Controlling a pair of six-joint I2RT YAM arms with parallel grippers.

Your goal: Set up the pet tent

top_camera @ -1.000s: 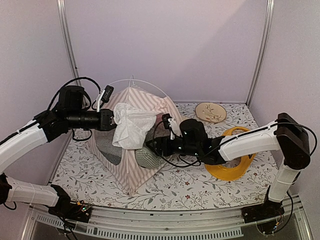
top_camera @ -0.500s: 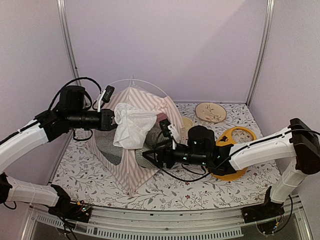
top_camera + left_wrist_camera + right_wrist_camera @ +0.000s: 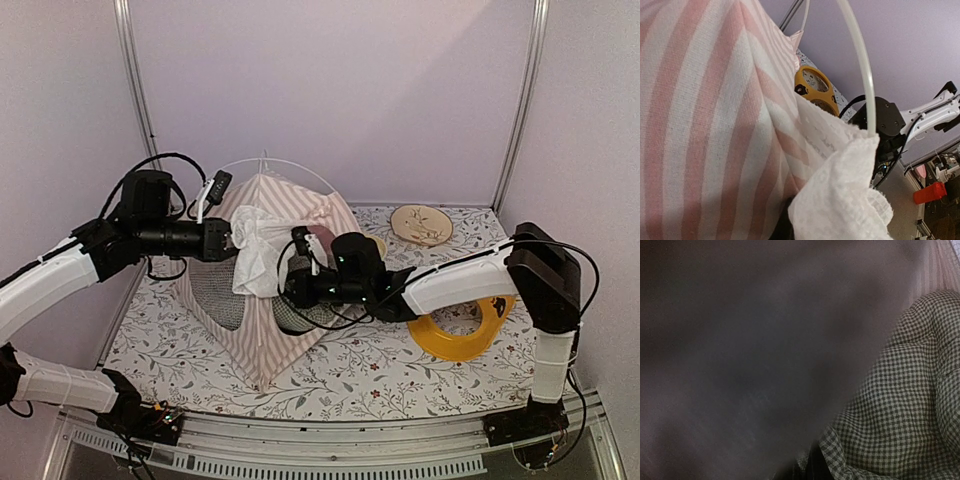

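The pink-and-white striped pet tent [image 3: 262, 300] stands left of the table's middle, with a thin white pole [image 3: 290, 165] arching over its peak. My left gripper [image 3: 232, 240] is shut on the white sheer door flap [image 3: 262, 250] and holds it up and aside. In the left wrist view the flap [image 3: 840, 200] covers the jaws, beside striped fabric [image 3: 700, 125] and the pole [image 3: 860, 75]. My right gripper [image 3: 290, 290] reaches into the tent's opening. In the right wrist view it is shut on the edge of the checked cushion [image 3: 900, 405], next to dark tent fabric [image 3: 740, 355].
A yellow ring [image 3: 458, 335] lies under the right forearm, and a round floral wooden disc [image 3: 421, 224] sits at the back right. The floral tablecloth [image 3: 380, 380] covers the table. Walls and frame posts close in the sides and back.
The right arm drew back, then pushed left and deeper into the tent's opening, and its jaws went from open to shut on the cushion. The left arm kept still, holding the flap.
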